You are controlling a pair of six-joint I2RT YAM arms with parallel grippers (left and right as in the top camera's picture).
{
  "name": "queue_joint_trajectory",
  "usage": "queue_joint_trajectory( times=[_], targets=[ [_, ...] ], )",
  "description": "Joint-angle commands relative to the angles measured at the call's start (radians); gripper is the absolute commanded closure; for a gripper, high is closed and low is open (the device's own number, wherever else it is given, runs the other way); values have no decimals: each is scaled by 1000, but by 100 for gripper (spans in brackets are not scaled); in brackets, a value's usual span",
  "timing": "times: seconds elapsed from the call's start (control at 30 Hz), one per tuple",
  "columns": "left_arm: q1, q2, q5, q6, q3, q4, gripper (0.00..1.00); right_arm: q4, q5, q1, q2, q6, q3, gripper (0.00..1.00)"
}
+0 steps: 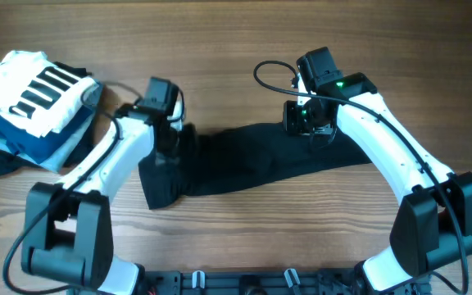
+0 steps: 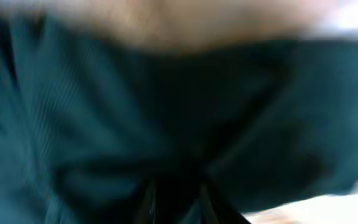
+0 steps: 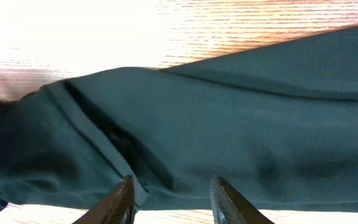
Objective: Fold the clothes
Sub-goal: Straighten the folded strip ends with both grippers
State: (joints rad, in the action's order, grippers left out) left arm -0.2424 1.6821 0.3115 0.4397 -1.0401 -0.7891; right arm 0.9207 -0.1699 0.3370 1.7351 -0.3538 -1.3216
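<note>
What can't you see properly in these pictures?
Left gripper: blurred in the left wrist view, covered by the left arm overhead; open or shut unclear.
Black shirt: its left end hides under that arm overhead; no logo shows.
Folded pile: cut off by the overhead picture's left edge.

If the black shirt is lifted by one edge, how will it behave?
Probably floppy: the shirt lies flat with soft folds, so it would likely sag and drape. It looks thin, so probably light for its size. Pushed on the smooth wooden table, it may bunch up rather than slide whole.
</note>
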Motion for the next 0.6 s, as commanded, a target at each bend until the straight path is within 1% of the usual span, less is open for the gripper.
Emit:
queue_joint_trajectory(
  times=[0.0, 0.07, 0.13, 0.17, 0.2, 0.27, 0.33, 0.4, 0.43, 0.47, 0.5, 0.53, 0.57],
  targets=[
    [-2, 22, -126, 69, 142, -12, 77, 5, 21, 1, -5, 14, -11, 60],
    [-2, 22, -172, 71, 158, 14, 65, 8, 21, 1, -5, 14, -11, 60],
    [-1, 22, -172, 74, 158, 72, 53, 11, 21, 1, -5, 14, -11, 61],
    [3, 22, -178, 74, 158, 92, 47, 16, 36, 0, -5, 13, -12, 64],
    [11, 22, -183, 74, 158, 103, 47, 32, 84, -10, -6, -13, -14, 65],
    [27, 22, -238, 74, 158, 129, 48, 66, 168, -49, -16, -80, -18, 65],
    [39, 22, -317, 74, 158, 193, 46, 81, 164, -146, -39, -77, -18, 63],
    [76, 24, -374, 73, 158, 281, 48, 113, 130, -264, -41, 91, -18, 59],
    [106, 24, -370, 73, 158, 305, 47, 127, 128, -301, -41, 147, -18, 54],
    [134, 24, -348, 66, 153, 305, 43, 132, 128, -326, -41, 194, -18, 49],
    [169, 23, -270, 29, 140, 279, 30, 127, 128, -365, -41, 260, -11, 41],
    [196, 18, -193, -15, 116, 219, 17, 126, 128, -392, -37, 331, -11, 35],
    [209, 10, -156, -39, 98, 176, 5, 126, 121, -410, -34, 378, -11, 30]
  ],
)
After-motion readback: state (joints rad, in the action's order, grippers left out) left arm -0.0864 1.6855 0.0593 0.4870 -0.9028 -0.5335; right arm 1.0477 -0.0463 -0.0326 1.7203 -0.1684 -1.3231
